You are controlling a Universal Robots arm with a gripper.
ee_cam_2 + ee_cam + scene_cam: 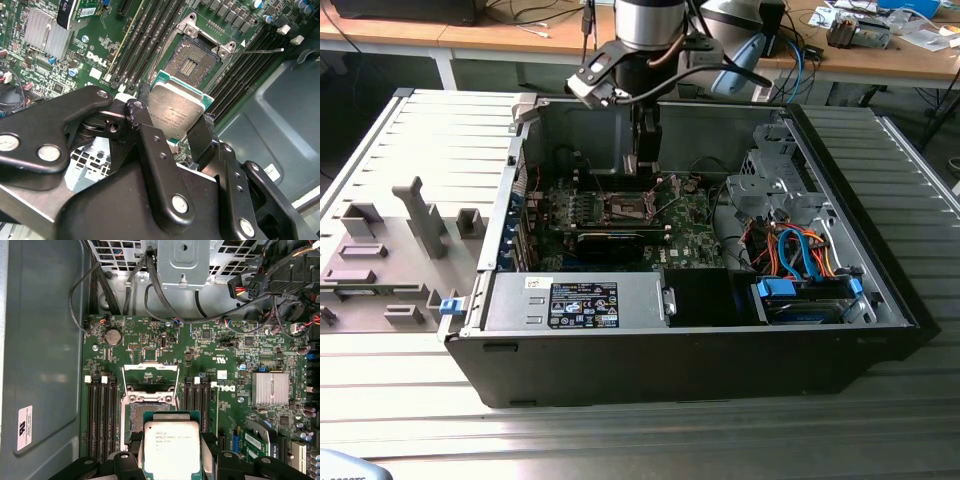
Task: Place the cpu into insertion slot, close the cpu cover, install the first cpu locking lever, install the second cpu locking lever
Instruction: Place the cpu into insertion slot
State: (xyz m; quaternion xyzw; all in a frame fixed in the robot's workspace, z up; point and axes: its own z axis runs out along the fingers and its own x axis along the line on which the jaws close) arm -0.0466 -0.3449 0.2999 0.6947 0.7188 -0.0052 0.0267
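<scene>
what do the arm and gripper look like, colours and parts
The arm is a silvery-grey metal cylinder with black cables looping off its wrist. The gripper is matte black: flat jointed link bars with round silver pivot pins, ending in two narrow fingers.

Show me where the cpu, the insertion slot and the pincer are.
cpu (171,450), first wrist view, centre of its metal top.
insertion slot (191,61), second wrist view, its contact field.
pincer (171,114), second wrist view, midway between fingertips.

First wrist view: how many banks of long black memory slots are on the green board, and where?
2. One bank lies between the insertion slot and the grey case wall; the other is on the slot's opposite side, toward the finned heatsink. The cpu may hide more.
</scene>
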